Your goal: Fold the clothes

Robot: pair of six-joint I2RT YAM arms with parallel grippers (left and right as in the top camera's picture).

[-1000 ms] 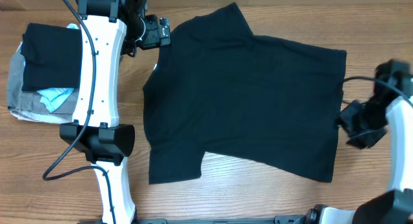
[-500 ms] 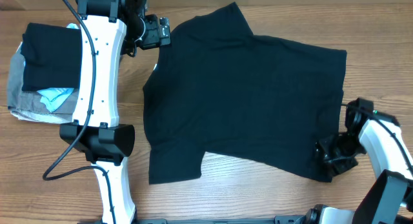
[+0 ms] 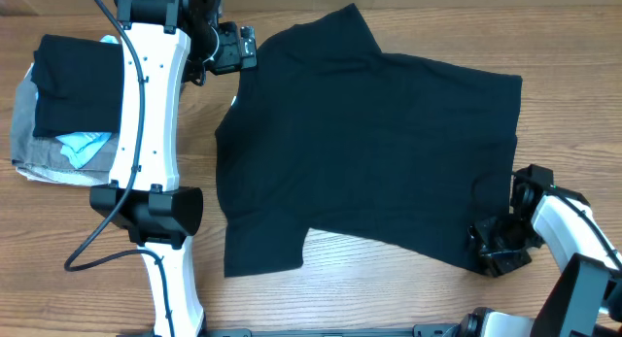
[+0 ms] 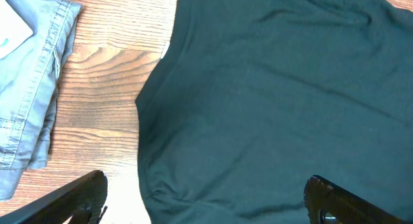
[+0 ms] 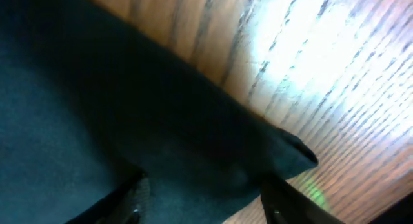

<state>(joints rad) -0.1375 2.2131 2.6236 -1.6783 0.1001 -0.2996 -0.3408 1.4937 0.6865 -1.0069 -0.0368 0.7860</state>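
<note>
as t-shirt (image 3: 369, 143) lies spread | left jaws wide over it | right jaws parted astride its corner

Robot lab: two arms (image 3: 146, 94), wooden table (image 3: 369, 284).

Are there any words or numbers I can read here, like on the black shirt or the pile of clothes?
No text can be read in any view.
black T-shirt: plain; the white speck at its neck is too small to read.
pile of folded clothes: no print shows.
pale patch on the grey garment: too blurred to tell.
</note>
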